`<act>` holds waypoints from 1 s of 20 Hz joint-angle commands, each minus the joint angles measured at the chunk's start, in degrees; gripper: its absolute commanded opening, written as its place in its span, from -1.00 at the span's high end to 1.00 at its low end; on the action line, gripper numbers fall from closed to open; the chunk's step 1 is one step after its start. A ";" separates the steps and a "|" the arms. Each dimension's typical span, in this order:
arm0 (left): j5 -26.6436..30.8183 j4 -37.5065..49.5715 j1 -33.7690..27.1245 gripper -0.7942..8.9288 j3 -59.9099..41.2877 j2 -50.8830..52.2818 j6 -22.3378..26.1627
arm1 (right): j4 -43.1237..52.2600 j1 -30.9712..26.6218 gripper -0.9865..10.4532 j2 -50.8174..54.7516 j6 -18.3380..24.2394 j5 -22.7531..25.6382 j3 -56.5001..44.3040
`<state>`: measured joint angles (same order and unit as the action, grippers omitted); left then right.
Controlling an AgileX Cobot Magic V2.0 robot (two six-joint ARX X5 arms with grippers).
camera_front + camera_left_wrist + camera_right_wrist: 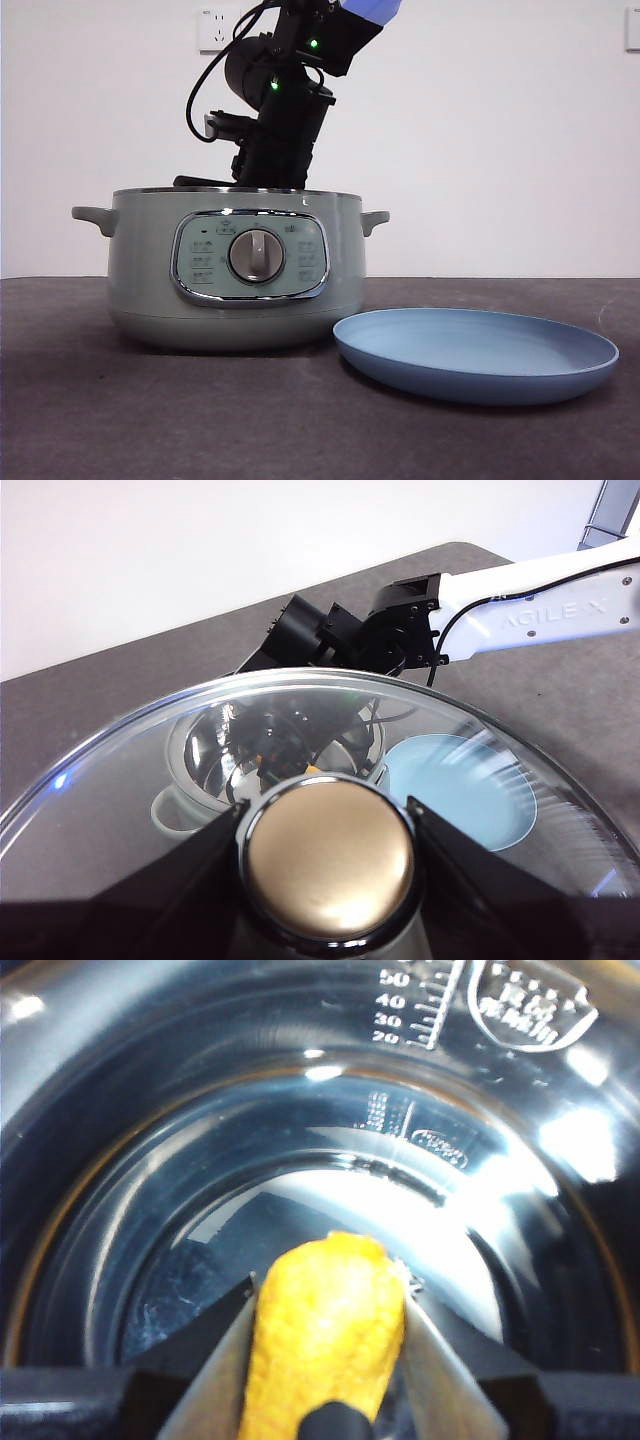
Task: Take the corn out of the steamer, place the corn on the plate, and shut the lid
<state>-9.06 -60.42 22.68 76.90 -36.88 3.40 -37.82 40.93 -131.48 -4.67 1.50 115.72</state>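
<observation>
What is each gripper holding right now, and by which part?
The left gripper holds the lid by its knob. The right gripper, inside the steamer, clamps the corn across its sides.

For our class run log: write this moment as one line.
right gripper: shut on yellow-orange corn cob, inside sage-green steamer pot | left gripper: holding clear glass lid | light-blue plate: bare
</observation>
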 commanded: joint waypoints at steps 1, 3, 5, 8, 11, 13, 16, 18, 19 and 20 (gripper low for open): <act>-0.04 2.67 0.09 0.85 0.79 0.57 0.07 | 0.07 0.28 0.85 6.25 0.70 -0.02 0.00; -0.04 2.71 0.09 0.85 0.79 0.57 0.07 | -0.57 0.28 0.85 13.27 1.16 0.00 0.00; -0.07 2.71 0.09 0.85 0.79 0.57 0.09 | -4.52 -0.02 0.85 21.03 1.84 0.42 -0.02; -0.07 2.71 0.09 0.85 0.79 0.57 0.09 | -11.23 -1.60 0.85 29.42 4.13 3.19 -0.07; -0.07 2.71 0.09 0.85 0.79 0.57 0.09 | -15.26 -4.76 0.85 33.40 4.20 3.37 -0.13; -0.07 2.71 0.09 0.85 0.79 0.57 0.09 | -19.56 -7.50 0.85 34.45 4.48 3.34 -0.31; -0.07 2.71 0.09 0.85 0.79 0.57 0.09 | -21.09 -9.84 0.85 35.56 4.81 2.93 -1.81; -0.07 2.71 0.09 0.85 0.79 0.57 0.07 | -20.55 -11.06 0.85 36.70 4.74 2.91 -3.80; -0.07 2.71 0.09 0.85 0.79 0.57 0.07 | -19.98 -11.58 0.85 37.27 4.74 2.89 -5.29; -0.07 2.71 0.09 0.85 0.79 0.57 0.07 | -19.52 -12.07 0.85 37.75 4.74 2.91 -6.86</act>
<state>-9.08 -60.40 22.68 76.90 -36.88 3.40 -57.76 28.93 -94.04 -0.38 4.51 109.84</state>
